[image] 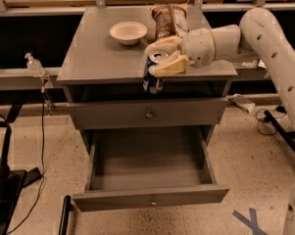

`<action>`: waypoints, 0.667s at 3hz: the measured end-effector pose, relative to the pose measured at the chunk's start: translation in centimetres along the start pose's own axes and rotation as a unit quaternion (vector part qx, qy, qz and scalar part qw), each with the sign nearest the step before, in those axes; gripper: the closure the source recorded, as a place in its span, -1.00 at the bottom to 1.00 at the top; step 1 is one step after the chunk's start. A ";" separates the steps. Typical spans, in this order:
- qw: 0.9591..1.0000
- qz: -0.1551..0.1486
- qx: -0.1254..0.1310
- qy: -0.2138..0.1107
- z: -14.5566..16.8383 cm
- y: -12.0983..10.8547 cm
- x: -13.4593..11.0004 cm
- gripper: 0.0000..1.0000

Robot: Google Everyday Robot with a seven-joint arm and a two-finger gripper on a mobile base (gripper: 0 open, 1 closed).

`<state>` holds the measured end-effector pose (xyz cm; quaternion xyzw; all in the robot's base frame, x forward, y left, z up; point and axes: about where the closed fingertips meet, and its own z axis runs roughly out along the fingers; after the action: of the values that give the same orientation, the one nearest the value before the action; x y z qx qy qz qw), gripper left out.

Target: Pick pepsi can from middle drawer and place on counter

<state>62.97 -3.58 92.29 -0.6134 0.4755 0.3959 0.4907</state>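
The gripper (160,58) clamps the one pepsi can (152,80) at the counter (95,58) front edge, above one open middle drawer (149,198); one white bowl (128,32) sits behind.

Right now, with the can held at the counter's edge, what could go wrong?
The pincer grips the can near its top, its base below the counter edge: pushed inward without lifting, it could strike that edge. If it slips, it drops toward the open drawer. The bag stands close behind and could be bumped.

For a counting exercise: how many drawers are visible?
2: closed drawer under the counter; open middle drawer below; others may be hidden. The gripper holds the pepsi can at counter's edge.
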 end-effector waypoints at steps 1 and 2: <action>0.999 0.014 -0.015 -0.034 1.7 -1.1 -2.1 1.00; 0.999 0.025 -0.004 -0.037 4.6 -2.6 -2.9 1.00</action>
<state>64.75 1.67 94.72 -0.5878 0.4708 0.4326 0.4957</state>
